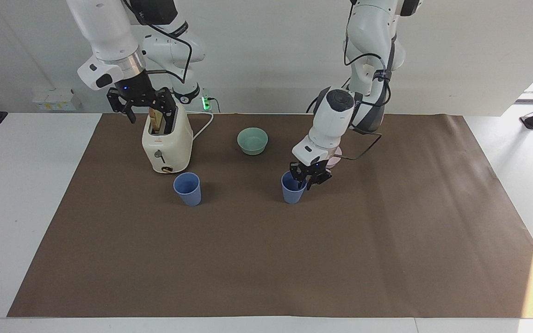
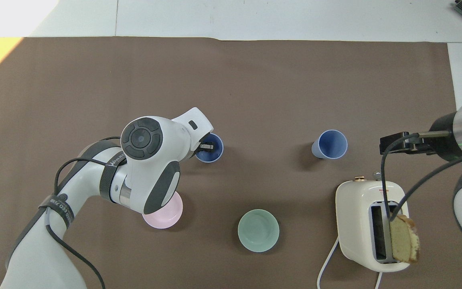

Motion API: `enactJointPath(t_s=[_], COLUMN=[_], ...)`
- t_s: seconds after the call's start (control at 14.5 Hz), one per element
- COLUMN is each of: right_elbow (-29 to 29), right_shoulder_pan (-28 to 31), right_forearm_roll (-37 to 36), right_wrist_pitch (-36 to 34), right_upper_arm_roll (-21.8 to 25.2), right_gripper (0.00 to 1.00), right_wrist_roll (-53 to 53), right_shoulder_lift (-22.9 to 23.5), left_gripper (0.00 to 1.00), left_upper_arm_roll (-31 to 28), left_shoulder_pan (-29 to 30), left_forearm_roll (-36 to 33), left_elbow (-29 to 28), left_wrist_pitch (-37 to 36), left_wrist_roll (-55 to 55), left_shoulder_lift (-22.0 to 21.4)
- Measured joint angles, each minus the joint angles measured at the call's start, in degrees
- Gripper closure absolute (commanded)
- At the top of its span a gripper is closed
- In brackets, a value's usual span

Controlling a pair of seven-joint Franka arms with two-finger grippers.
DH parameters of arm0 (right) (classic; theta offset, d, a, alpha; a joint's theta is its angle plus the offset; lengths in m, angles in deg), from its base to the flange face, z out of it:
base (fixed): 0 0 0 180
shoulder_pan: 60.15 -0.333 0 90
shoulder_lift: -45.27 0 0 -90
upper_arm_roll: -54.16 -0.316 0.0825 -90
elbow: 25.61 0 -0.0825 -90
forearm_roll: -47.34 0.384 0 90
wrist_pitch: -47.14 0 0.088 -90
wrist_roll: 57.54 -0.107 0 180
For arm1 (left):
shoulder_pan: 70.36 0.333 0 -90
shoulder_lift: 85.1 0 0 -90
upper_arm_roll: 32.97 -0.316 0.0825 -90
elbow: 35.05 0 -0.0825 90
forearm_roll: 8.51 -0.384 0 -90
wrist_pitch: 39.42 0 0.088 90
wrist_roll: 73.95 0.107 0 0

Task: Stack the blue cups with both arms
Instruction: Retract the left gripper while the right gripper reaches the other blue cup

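**Left end effector (image 1: 307,178) at rim of one periwinkle-blue plastic tumbler (image 1: 293,192), grip impossible to tell**
Two tumblers stand apart mid-bench (image 1: 26,208), the second tumbler (image 1: 187,189) near the one cream toaster (image 1: 167,148), over which the right end effector (image 1: 144,107) waits open. A rim-only hold could tip the cup on lifting.

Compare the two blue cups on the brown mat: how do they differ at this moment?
The blue cup at the left gripper has the left gripper at its rim, one finger inside it; the free blue cup has no gripper near it. The free cup stands close to the toaster; the other stands nearer the pink bowl. Both are upright, the same shape and colour, and not yet stacked.
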Motion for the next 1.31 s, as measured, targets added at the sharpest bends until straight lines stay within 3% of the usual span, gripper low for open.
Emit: enactJointPath(t_s=[0.28, 0.55, 0.83, 1.31], right_elbow=[-0.54, -5.83, -10.72, -13.71], right_shoulder_pan=[0.04, 0.82, 0.85, 1.3], right_forearm_roll=[0.02, 0.02, 0.02, -0.07], right_wrist_pitch=[2.05, 6.59, 11.2, 19.8], right_upper_arm_roll=[0.01, 0.09, 0.11, 0.15], right_gripper=[0.0, 0.0, 0.0, 0.0], right_wrist_roll=[0.0, 0.03, 0.03, 0.03], right_shoulder_lift=[-0.16, 0.03, 1.69, 8.98], left_gripper=[0.0, 0.0, 0.0, 0.0], left_upper_arm_roll=[-1.17, -2.26, -2.61, -2.8], left_shoulder_pan=[0.41, 5.86, 11.69, 22.46], left_forearm_roll=[0.0, -0.47, -6.35, -7.51], left_elbow=[1.71, 2.77, 4.62, 15.39], left_wrist_pitch=[-4.6, -12.22, -18.76, -30.26], left_wrist_roll=[-0.01, 3.27, 7.31, 20.25], left_shoulder_lift=[-0.97, -7.67, -13.3, -13.62])
